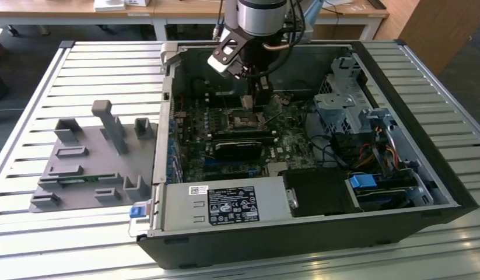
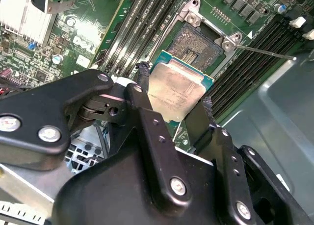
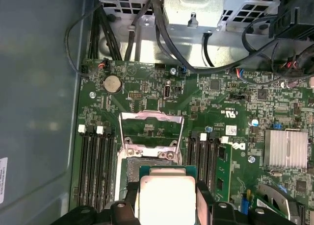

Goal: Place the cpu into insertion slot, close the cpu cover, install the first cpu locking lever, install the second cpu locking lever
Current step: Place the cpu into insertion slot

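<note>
Closest, the cpu point(image 2: 179, 85) is clamped by two opposite edges in the gripper point(image 2: 174, 90), with its dull metal top turned to the camera in both wrist views. Just beyond, the insertion slot point(image 2: 198, 46) is seen uncovered on the green motherboard point(image 3: 216, 102), its dark centre bare. Farther on, the cpu cover point(image 3: 152, 115) is swung up on its hinge. Everything is housed in an open computer case point(image 1: 302, 245) laid on a slatted surface point(image 1: 69, 245).

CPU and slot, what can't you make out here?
Underside of the cpu: faces away in both wrist views.
Near edge of the slot: hidden behind the cpu in both wrist views.
Gap between cpu and slot: cannot tell.
Exterior view: cpu too small to make out.
</note>
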